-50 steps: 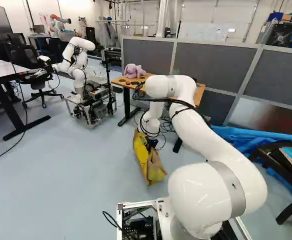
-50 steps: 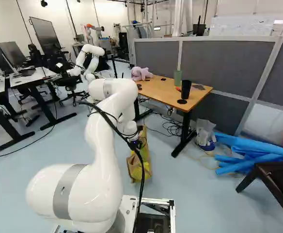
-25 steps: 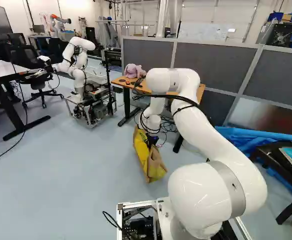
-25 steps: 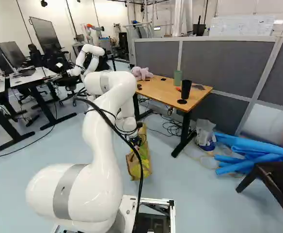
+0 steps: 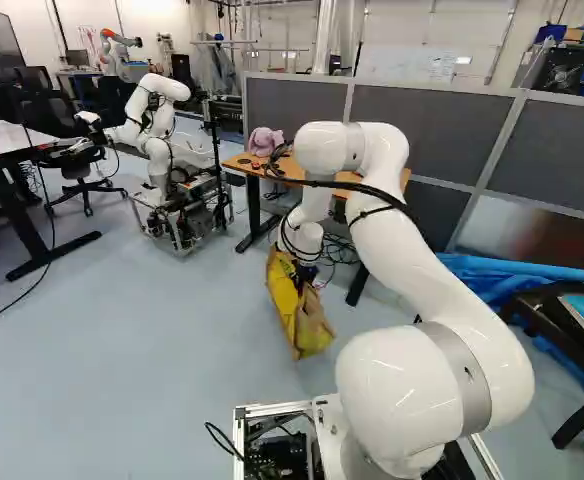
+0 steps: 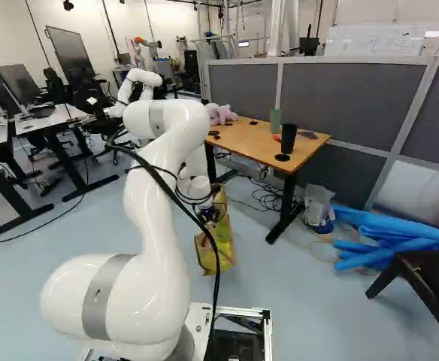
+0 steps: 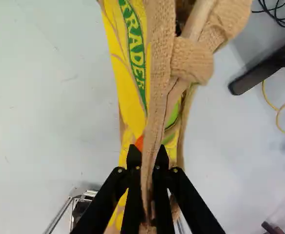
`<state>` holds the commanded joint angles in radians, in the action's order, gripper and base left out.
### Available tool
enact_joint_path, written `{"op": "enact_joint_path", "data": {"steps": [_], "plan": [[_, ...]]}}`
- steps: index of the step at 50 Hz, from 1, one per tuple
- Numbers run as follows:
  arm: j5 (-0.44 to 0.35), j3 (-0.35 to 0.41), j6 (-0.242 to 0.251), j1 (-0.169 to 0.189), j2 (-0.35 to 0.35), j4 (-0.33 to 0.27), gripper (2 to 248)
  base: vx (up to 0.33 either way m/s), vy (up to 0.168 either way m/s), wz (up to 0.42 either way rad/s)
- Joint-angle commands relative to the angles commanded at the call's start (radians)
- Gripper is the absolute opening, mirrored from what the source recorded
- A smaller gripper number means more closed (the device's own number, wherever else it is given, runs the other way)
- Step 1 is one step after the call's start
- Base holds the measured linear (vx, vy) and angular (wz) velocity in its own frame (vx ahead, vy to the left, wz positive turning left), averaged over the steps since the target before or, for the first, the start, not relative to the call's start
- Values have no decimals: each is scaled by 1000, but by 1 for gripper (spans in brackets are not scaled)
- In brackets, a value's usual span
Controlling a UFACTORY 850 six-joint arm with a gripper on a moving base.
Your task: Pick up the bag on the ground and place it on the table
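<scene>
A pale blue floor (image 5: 122, 390) spreads through a workshop, with grey partition panels (image 5: 422, 130) behind the wooden table. At the left of the left base view is a white-topped desk (image 5: 2, 142), with a black office chair (image 5: 57, 115) beyond it. Next comes another robot (image 5: 159, 150), white-armed, on a wheeled frame.

Further right is the wooden table (image 6: 253, 139), with a pink plush toy (image 6: 218, 114) near its left end. In the right base view, a green cup (image 6: 276, 120) and a black cup (image 6: 289, 138) stand toward its right end, and loose black cables (image 6: 268, 197) lie beneath.

The yellow and tan bag (image 5: 297, 315) is in front of the table, below the height of its top, upright and slightly tilted. I cannot tell whether its underside touches the floor. The gripper (image 5: 306, 278) is at its upper part; in the wrist view the two fingers of the gripper (image 7: 148, 158) pinch a tan woven strip of the bag between them, the rest of it spreading ahead and beneath.

The white arm (image 5: 442, 290) arches down to it from the right. Beyond, a translucent plastic sack (image 6: 319, 207) sits near the table leg, then blue rolls (image 6: 389, 244) on the floor, and a dark seat (image 5: 542, 325) at the far right.
</scene>
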<state>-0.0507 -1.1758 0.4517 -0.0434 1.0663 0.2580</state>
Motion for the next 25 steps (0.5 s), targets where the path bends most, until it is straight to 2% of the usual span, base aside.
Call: {"op": "enact_joint_path", "data": {"steps": [25], "plan": [[0, 50, 0, 1, -88, 0, 28, 0, 0, 0]]}}
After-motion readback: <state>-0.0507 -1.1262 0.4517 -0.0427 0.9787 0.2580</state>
